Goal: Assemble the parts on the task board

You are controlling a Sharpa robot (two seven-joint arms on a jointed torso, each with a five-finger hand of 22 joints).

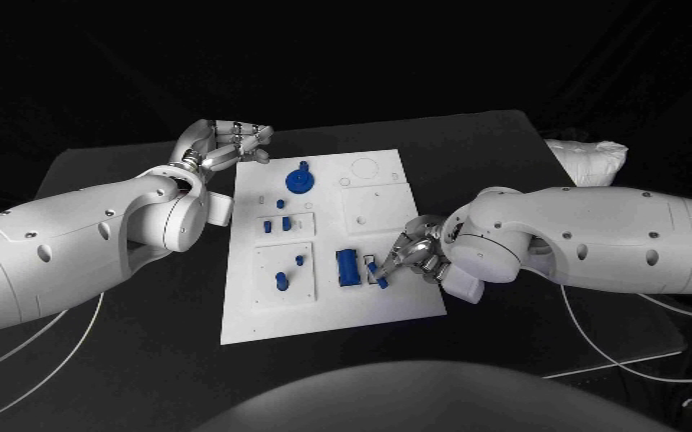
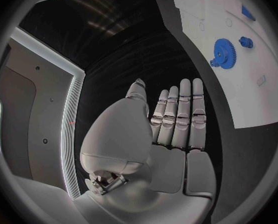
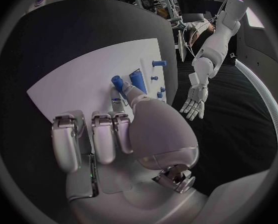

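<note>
Pinching a small blue peg (image 1: 381, 273) between thumb and finger, your right hand (image 1: 408, 255) hovers at the white board's (image 1: 375, 202) lower right, beside a blue block (image 1: 348, 267). Your left hand (image 1: 228, 143), flat and holding nothing, sits at the board's upper left near the blue gear (image 1: 299, 179).

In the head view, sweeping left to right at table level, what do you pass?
Left hand, open beside the board's far-left corner → blue gear on the task board → right hand pinching a small blue part at the board's right edge → white cloth.
</note>
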